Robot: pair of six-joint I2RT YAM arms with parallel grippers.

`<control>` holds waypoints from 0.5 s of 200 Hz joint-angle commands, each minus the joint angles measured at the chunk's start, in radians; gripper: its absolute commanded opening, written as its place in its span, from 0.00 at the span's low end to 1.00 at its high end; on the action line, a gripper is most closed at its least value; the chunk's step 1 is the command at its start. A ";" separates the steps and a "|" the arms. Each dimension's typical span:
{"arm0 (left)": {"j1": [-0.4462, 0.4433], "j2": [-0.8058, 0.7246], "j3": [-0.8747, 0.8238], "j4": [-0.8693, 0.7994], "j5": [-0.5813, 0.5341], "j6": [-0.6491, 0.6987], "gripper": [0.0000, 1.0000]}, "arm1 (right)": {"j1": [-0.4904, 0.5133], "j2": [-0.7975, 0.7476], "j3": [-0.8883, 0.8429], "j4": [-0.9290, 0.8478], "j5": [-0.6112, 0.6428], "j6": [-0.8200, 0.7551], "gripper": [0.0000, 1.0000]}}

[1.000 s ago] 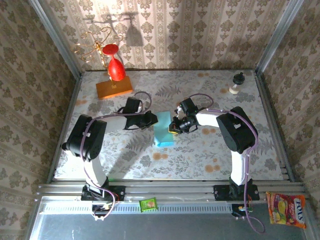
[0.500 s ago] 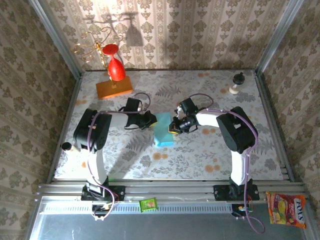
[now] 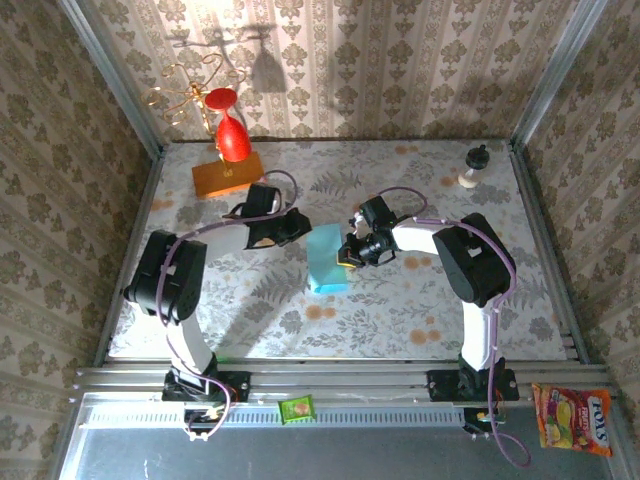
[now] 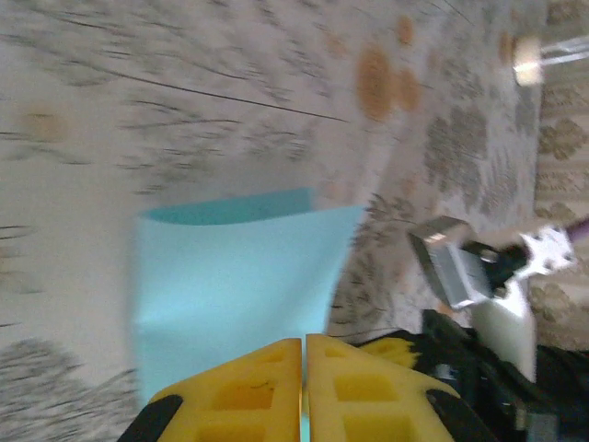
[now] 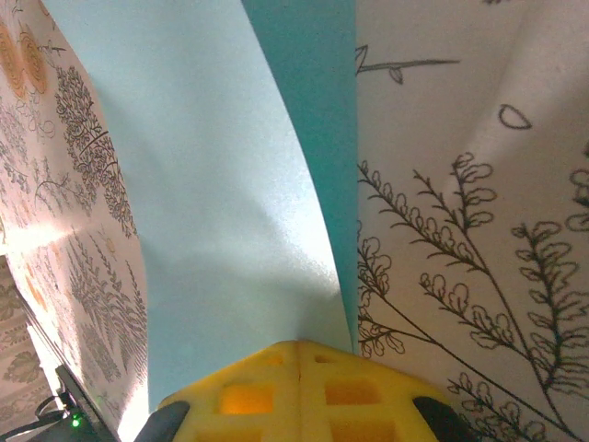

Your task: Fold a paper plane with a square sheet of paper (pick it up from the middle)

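Note:
The light-blue square sheet of paper lies doubled over into a tall narrow rectangle at the table's middle. Its upper layer bows up above a darker lower strip. My right gripper is shut on the sheet's right edge, and its yellow fingertips meet over the paper. My left gripper is by the sheet's upper left corner. Its fingers are closed to a hairline gap in front of the paper. I cannot tell whether paper is pinched between them. No paper plane shape is formed.
An orange block carrying a red glass stands at the back left, beside a gold wire stand. A small black-and-white piece stands at the back right. A green packet and a candy bag lie beyond the front rail.
My left gripper has drifted up and left from the sheet's left edge toward its upper corner, and the left elbow has swung. The sheet and the right arm have held still.

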 commanded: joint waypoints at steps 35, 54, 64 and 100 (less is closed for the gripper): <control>-0.059 0.135 0.096 -0.018 -0.004 -0.036 0.11 | -0.012 0.126 -0.086 -0.218 0.251 -0.026 0.06; -0.052 0.162 0.113 -0.033 -0.010 -0.028 0.11 | -0.011 0.126 -0.090 -0.216 0.251 -0.026 0.06; -0.044 0.179 0.118 -0.037 -0.009 -0.022 0.11 | -0.012 0.127 -0.091 -0.214 0.252 -0.027 0.06; 0.010 0.235 0.108 -0.026 -0.013 -0.014 0.11 | -0.012 0.131 -0.095 -0.213 0.255 -0.025 0.06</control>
